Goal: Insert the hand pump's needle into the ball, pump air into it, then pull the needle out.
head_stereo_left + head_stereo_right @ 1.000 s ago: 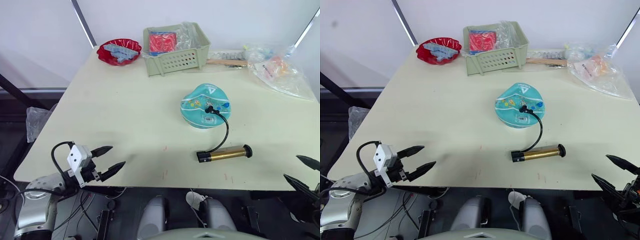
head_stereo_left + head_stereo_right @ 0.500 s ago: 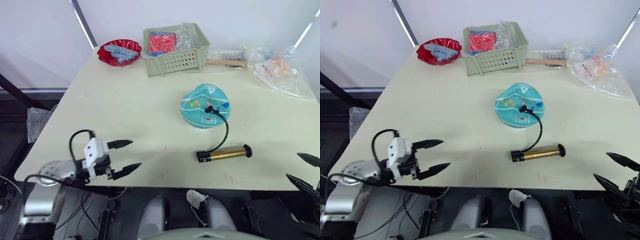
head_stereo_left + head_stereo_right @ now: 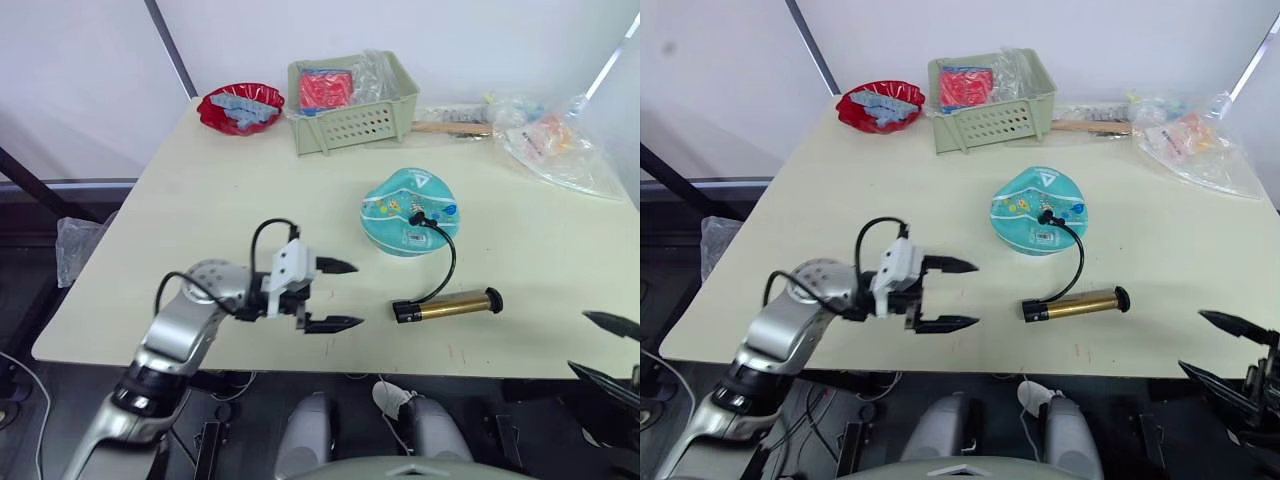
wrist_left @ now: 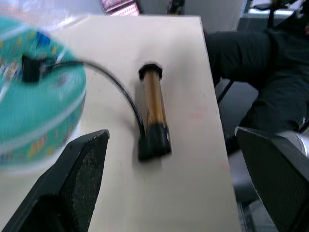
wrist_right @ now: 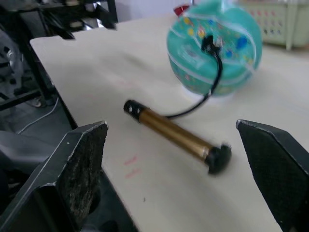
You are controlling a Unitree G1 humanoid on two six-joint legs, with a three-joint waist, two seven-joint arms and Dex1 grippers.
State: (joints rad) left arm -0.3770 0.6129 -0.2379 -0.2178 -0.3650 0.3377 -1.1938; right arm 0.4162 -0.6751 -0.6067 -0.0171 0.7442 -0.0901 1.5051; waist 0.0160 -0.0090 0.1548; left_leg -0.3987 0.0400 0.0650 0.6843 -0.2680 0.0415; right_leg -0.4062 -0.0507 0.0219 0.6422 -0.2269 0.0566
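Note:
The teal ball (image 3: 410, 212) rests partly deflated on the table's right half. On top of it sits the hose's black fitting (image 3: 418, 218); the needle's pin is hidden. The black hose (image 3: 452, 262) curves down to the bronze hand pump (image 3: 450, 305), which lies flat near the front edge. My left gripper (image 3: 345, 295) hovers open just left of the pump's near cap, holding nothing. My right gripper (image 3: 577, 340) is open off the table's front right corner. In the left wrist view the pump (image 4: 153, 111) lies between the fingers (image 4: 82, 174), with the ball (image 4: 34, 96) beside it.
A green basket (image 3: 350, 100) holding a red packet stands at the back, with a red bowl (image 3: 240, 105) to its left. Plastic bags (image 3: 555, 140) and a wooden-handled tool (image 3: 450, 125) lie at the back right. The cream table (image 3: 220, 210) has a bare front left part.
My left gripper has swung from over the table's front left part rightward over the table, ending beside the pump. The right gripper has barely moved. Ball and pump stayed put.

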